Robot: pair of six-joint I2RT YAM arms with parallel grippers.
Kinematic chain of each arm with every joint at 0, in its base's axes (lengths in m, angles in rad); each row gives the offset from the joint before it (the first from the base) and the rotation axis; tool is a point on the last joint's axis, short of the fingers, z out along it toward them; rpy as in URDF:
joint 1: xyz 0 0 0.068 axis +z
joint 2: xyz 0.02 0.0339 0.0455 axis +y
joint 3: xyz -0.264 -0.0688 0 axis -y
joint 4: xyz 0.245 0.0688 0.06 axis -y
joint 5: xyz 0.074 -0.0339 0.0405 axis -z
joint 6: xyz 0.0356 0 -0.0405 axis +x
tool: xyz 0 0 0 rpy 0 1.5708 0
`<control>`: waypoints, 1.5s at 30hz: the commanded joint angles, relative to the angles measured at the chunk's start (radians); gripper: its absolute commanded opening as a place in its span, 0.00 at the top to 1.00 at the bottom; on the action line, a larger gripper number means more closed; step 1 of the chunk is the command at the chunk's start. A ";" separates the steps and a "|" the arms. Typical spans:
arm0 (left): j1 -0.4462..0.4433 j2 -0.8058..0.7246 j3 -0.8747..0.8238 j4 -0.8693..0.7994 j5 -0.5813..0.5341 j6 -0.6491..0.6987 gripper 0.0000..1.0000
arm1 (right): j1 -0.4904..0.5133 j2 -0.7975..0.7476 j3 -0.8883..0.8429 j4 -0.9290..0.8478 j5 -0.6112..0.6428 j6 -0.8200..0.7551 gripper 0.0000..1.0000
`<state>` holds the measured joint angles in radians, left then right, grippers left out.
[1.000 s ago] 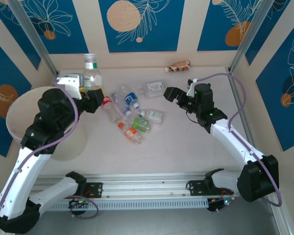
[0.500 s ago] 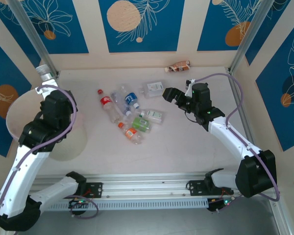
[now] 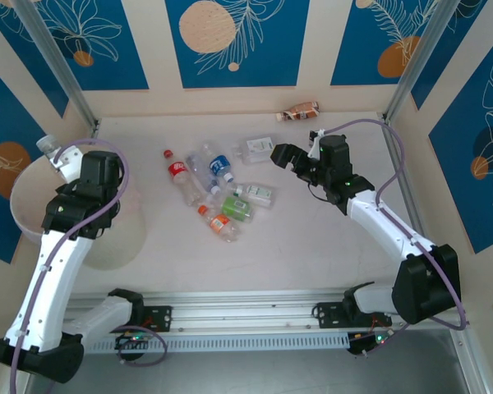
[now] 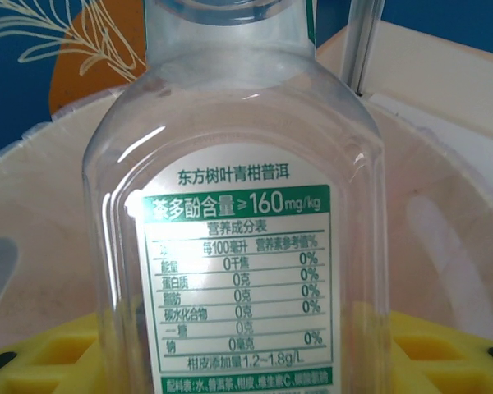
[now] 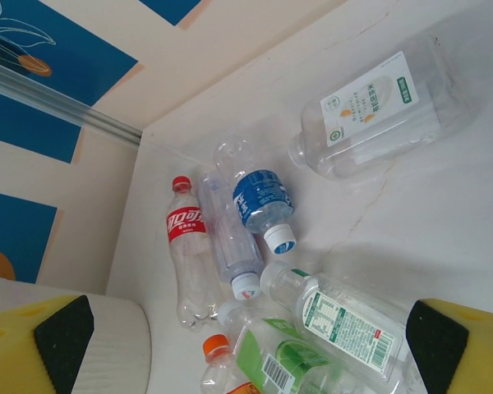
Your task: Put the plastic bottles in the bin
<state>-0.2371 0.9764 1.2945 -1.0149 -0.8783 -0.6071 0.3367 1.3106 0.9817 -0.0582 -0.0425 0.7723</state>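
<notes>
Clear green-labelled bottle (image 4: 238, 205) clamped in left fingers (image 4: 41, 361) over bin (image 3: 115, 242), right fingers (image 5: 33, 336) wide near loose bottles (image 5: 263, 201), bare table (image 5: 444, 213) beside

Left arm (image 3: 56, 261): climbs from its base at the near edge toward 12 o'clock, elbow raised, wrist bent over toward 10 o'clock.
Left gripper (image 3: 57, 156): points toward 10 o'clock, yellow pads (image 4: 444, 361) clamped on a clear bottle (image 4: 238, 205).
Right arm (image 3: 386, 230): reaches long and low from its base toward 11 o'clock.
Right gripper (image 3: 279, 154): aimed toward 9 o'clock, fingers (image 5: 63, 332) spread wide apart.
</notes>
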 commanded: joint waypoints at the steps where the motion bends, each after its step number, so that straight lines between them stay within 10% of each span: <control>1: 0.020 -0.016 -0.001 -0.002 0.039 0.007 0.46 | 0.013 0.003 0.038 -0.018 -0.017 -0.010 0.00; 19: 0.130 -0.064 -0.038 0.037 0.081 0.044 0.09 | 0.013 0.005 0.045 -0.030 -0.007 -0.022 0.00; 32: 0.130 -0.171 -0.132 0.333 0.604 0.236 0.00 | -0.016 0.076 0.084 -0.165 0.180 -0.009 0.01; 39: 0.120 -0.128 -0.158 0.506 1.142 0.195 0.00 | -0.027 0.152 0.112 -0.186 0.140 0.018 0.00; 45: -0.066 -0.044 -0.141 0.540 1.068 0.206 0.00 | -0.024 0.189 0.117 -0.182 0.118 0.059 0.00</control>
<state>-0.2214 0.9188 1.1385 -0.5140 0.1558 -0.4091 0.3080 1.4948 1.0687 -0.2306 0.0971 0.8021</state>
